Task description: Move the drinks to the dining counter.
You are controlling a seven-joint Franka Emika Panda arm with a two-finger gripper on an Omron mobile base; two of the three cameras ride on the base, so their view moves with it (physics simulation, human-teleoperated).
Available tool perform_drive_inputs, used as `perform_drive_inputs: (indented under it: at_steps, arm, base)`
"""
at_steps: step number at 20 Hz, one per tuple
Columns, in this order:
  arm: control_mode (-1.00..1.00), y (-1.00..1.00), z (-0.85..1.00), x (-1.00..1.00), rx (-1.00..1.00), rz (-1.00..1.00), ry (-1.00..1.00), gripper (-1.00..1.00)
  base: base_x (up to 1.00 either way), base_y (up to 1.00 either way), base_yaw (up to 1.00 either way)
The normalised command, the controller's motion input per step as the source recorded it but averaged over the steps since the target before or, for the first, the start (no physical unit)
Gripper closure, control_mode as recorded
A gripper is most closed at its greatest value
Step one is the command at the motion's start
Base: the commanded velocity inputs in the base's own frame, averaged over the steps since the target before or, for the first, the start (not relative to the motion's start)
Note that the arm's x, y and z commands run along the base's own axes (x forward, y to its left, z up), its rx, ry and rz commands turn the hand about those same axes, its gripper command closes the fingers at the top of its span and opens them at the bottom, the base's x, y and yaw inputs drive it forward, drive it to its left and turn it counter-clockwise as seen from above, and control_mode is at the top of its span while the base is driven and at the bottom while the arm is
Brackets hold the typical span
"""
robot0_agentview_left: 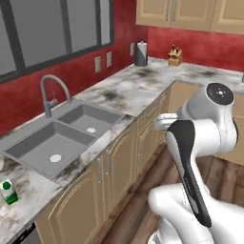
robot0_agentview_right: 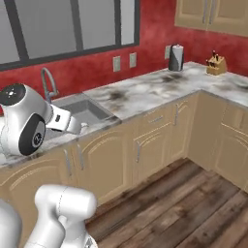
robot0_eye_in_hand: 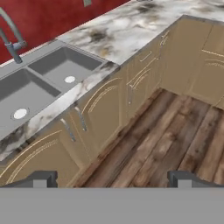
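Note:
A small green-and-white carton [robot0_agentview_left: 8,191], one of the drinks, stands upright on the marble worktop [robot0_agentview_left: 128,88] at the far lower left, left of the sink. The dining counter is out of view. My gripper [robot0_eye_in_hand: 113,180] is open, its two dark fingertips [robot0_eye_in_hand: 43,178] wide apart with nothing between them. It hangs in front of the tan base cabinets and looks down over the sink and the wooden floor, well away from the carton. My folded white arm [robot0_agentview_left: 200,143] fills the lower right of the left base view.
A grey double sink [robot0_agentview_left: 57,138] with a curved faucet [robot0_agentview_left: 50,93] is set into the worktop. A paper towel roll [robot0_agentview_left: 141,53] and a knife block [robot0_agentview_left: 175,57] stand at the far corner. Tan cabinets [robot0_agentview_right: 145,140] line a wooden floor [robot0_agentview_right: 184,203].

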Motion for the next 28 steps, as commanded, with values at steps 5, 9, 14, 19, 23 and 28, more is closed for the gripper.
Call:
perform_drive_inputs:
  at_steps: [5,9,14,19,23,28]
  arm:
    - [1.0,0.0,0.0,0.0,0.0,0.0,0.0,-1.0]
    - [1.0,0.0,0.0,0.0,0.0,0.0,0.0,-1.0]
    - [1.0,0.0,0.0,0.0,0.0,0.0,0.0,-1.0]
    - [1.0,0.0,0.0,0.0,0.0,0.0,0.0,-1.0]
    - [1.0,0.0,0.0,0.0,0.0,0.0,0.0,-1.0]
    - [1.0,0.0,0.0,0.0,0.0,0.0,0.0,-1.0]
  base:
    - [-0.38,0.19,0.45]
    - [-0.32,0.32,0.43]
    - [-0.21,0.29,0.43]
    - [-0.07,0.29,0.42]
    - [0.0,0.31,0.39]
    - [0.0,0.29,0.37]
